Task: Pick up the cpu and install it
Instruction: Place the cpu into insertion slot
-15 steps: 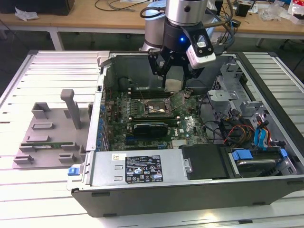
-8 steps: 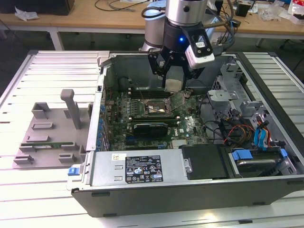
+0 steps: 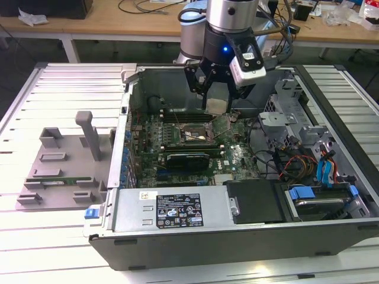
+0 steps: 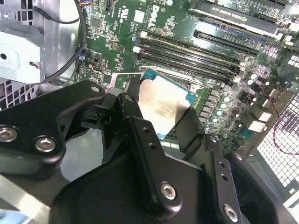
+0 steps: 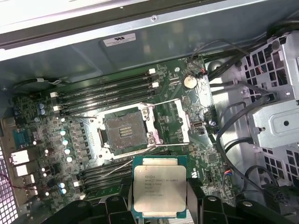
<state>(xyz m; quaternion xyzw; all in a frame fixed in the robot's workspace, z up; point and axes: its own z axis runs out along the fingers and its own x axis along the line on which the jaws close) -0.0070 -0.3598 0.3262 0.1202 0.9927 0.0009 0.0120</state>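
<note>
The gripper (image 3: 217, 89) is closed on the cpu (image 3: 217, 105), pinching two opposite edges and holding it above the motherboard (image 3: 177, 142) inside the open computer case (image 3: 237, 231). In the exterior view the CPU socket (image 3: 190, 134) lies toward seven o'clock from the cpu, apart and, I judge, lower. The first wrist view shows the socket open with its contacts bare. The second wrist view shows the black fingers (image 4: 140, 135) pressed against the cpu's sides.
</note>
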